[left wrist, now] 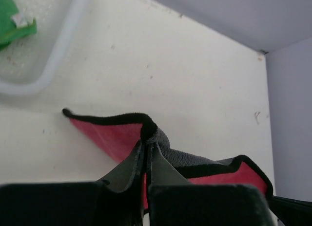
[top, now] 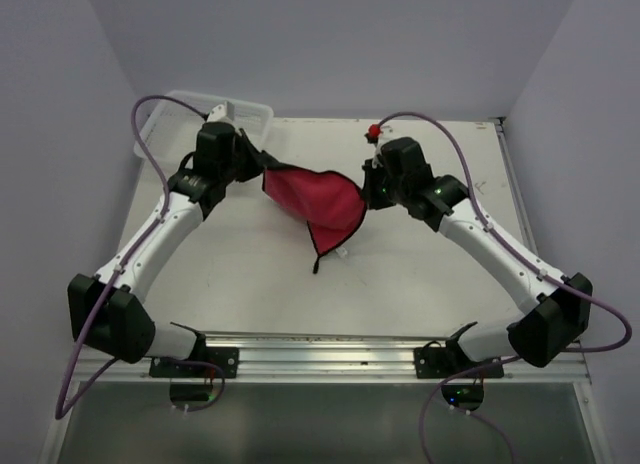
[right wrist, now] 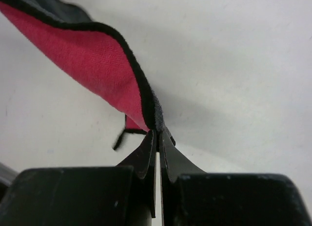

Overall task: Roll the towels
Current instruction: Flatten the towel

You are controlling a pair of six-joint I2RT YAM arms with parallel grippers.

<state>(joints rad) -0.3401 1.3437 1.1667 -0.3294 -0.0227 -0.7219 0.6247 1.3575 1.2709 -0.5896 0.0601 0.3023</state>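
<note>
The red towel [top: 318,202] with black edging and a dark grey underside hangs stretched between my two grippers above the table, its lower corner drooping down. My left gripper [top: 262,170] is shut on its left corner; the left wrist view shows the towel [left wrist: 117,138] pinched at my fingertips [left wrist: 148,138]. My right gripper [top: 366,190] is shut on its right corner; the right wrist view shows the towel [right wrist: 92,65] clamped in my gripper [right wrist: 158,133]. The green towel [left wrist: 12,24] lies in the white basket [left wrist: 58,50].
The white mesh basket [top: 255,112] stands at the back left of the table, behind my left arm. A small red part [top: 373,133] sits on my right gripper. Grey walls close in the table at the back and both sides.
</note>
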